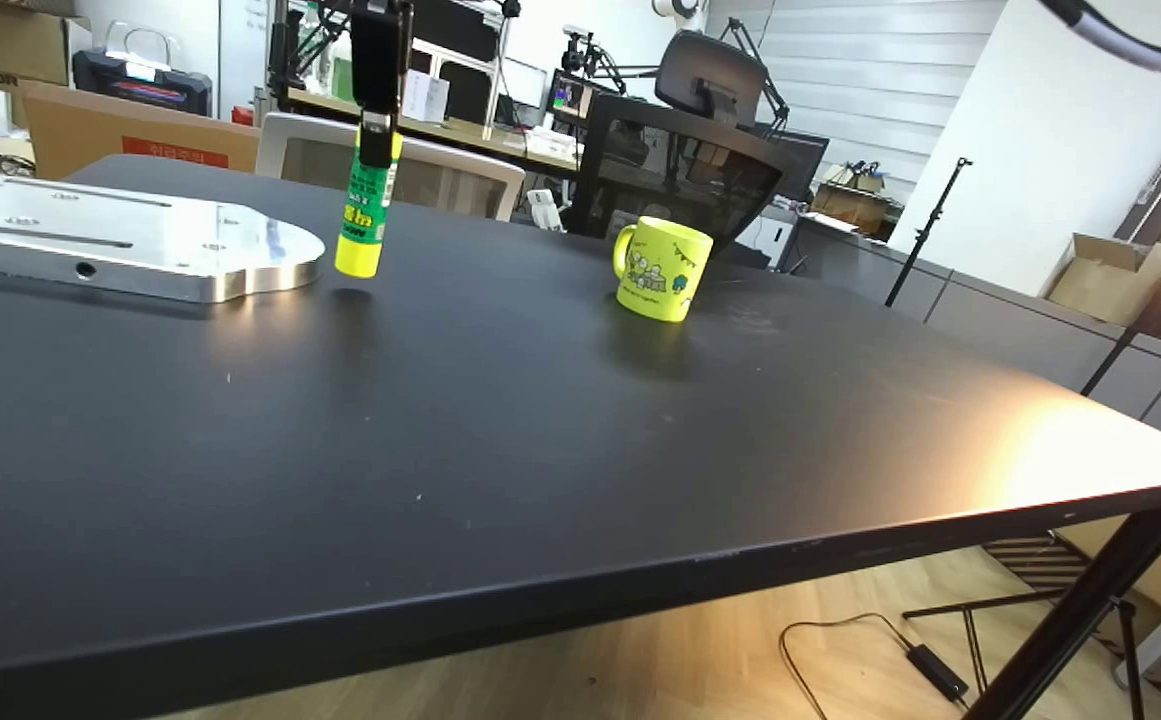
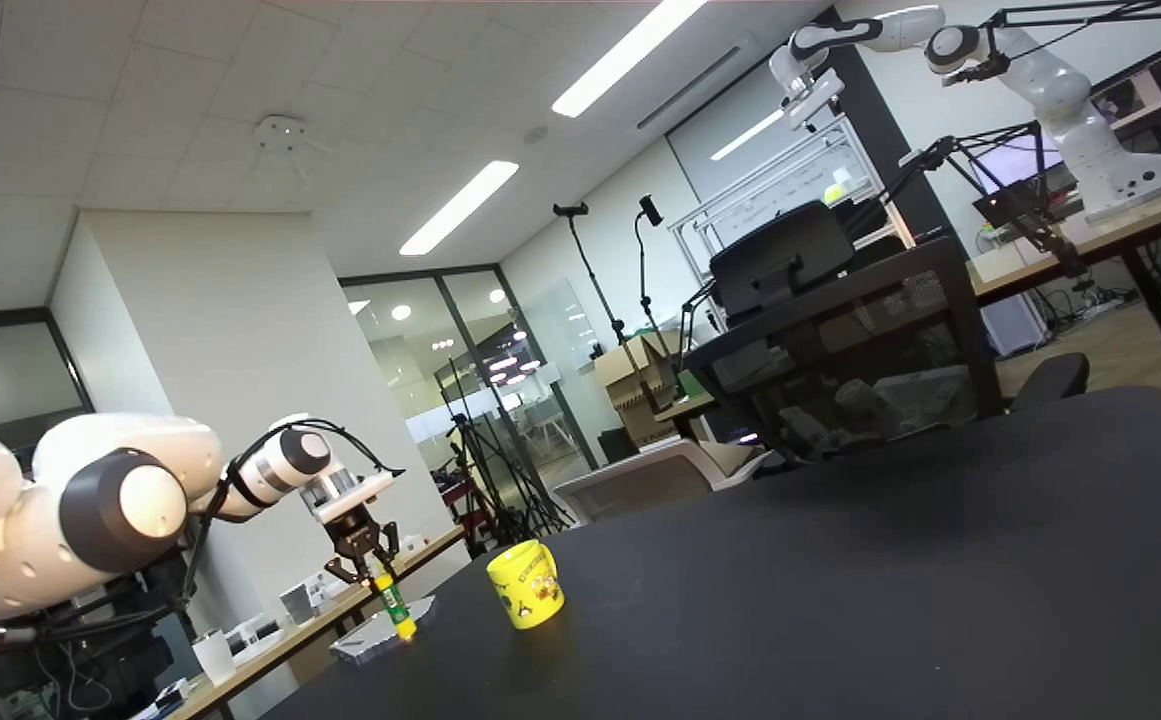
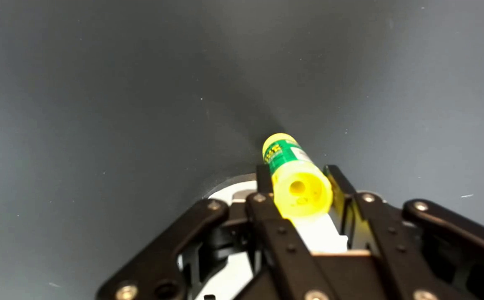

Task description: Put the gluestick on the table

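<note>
Just above matte black table [image 1: 540, 450], slim cylindrical gluestick [image 1: 367, 212], clasped by jointed hand [image 3: 299, 179]

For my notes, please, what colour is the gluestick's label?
Mostly green label, clearest in an exterior view.

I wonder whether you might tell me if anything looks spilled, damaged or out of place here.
Nothing much stands out: the mug stands upright, no spill shows, and the pincer grips the gluestick. Only small pale marks speckle the black table; whether they are scratches or dust, I cannot tell.
</note>
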Robot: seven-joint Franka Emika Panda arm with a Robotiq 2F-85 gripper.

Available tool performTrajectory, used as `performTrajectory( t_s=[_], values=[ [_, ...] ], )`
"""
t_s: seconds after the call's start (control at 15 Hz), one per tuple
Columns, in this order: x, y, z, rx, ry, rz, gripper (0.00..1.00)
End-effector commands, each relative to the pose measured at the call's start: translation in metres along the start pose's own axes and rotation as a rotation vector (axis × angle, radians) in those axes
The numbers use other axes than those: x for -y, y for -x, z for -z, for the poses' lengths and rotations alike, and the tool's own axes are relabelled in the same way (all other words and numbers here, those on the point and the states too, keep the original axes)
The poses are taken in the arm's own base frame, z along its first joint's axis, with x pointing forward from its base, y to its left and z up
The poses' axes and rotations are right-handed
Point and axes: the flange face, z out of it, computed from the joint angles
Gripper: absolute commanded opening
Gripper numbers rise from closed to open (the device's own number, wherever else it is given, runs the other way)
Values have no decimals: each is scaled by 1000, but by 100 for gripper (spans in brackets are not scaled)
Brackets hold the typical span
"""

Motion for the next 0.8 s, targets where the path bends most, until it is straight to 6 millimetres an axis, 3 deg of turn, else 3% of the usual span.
performTrajectory(
  t_s=[0.0, 0.33, 0.4, 0.53, 0.73],
  values=[
    [-3, 4, 0, -7, -1, -44, 9],
    [-3, 4, -4, -3, -5, -52, 9],
    [-4, 3, -4, -4, -5, -56, 59],
    [-5, 2, -1, -14, 4, -63, 65],
    [-7, 1, 9, -29, 23, -73, 85]
  ],
)
